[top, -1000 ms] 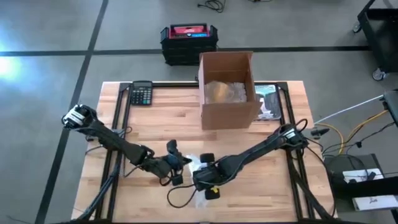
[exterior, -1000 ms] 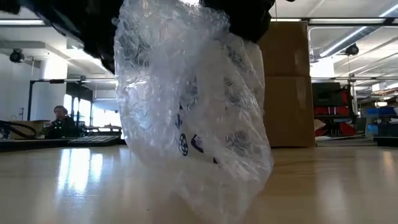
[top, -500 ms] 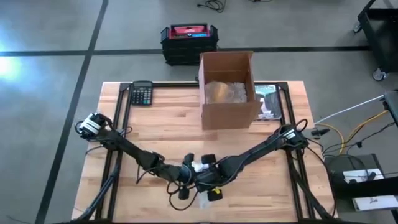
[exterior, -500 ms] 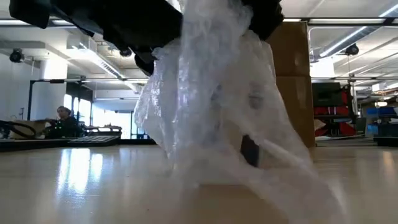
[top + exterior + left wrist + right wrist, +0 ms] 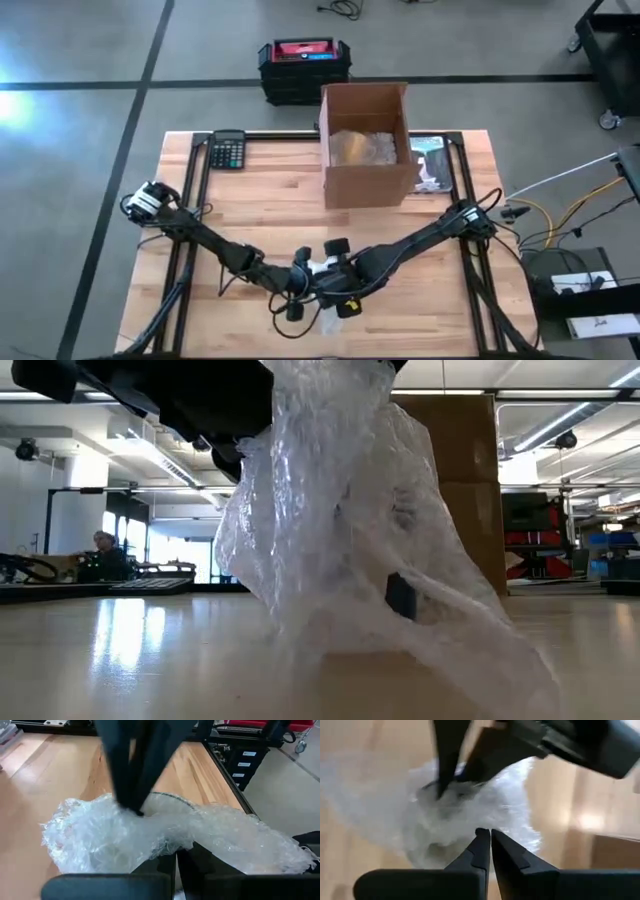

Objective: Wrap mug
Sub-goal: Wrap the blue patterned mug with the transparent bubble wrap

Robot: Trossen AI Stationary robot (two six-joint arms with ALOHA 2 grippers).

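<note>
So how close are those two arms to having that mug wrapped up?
Well along, it seems. The bubble wrap already covers the mug, which barely shows through it. In hand: the left gripper and right gripper meet at the bundle near the table's front edge, fingers pinched on the wrap. Left: closing the loose tail trailing on the table, perhaps boxing it in the cardboard box.

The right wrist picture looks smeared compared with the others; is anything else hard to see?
Right wrist view: the bubble wrap and table are blurred. Low view: the wrap sits close to the lens and hides the mug; window light glares off the tabletop. High view: evenly lit and clear.
</note>
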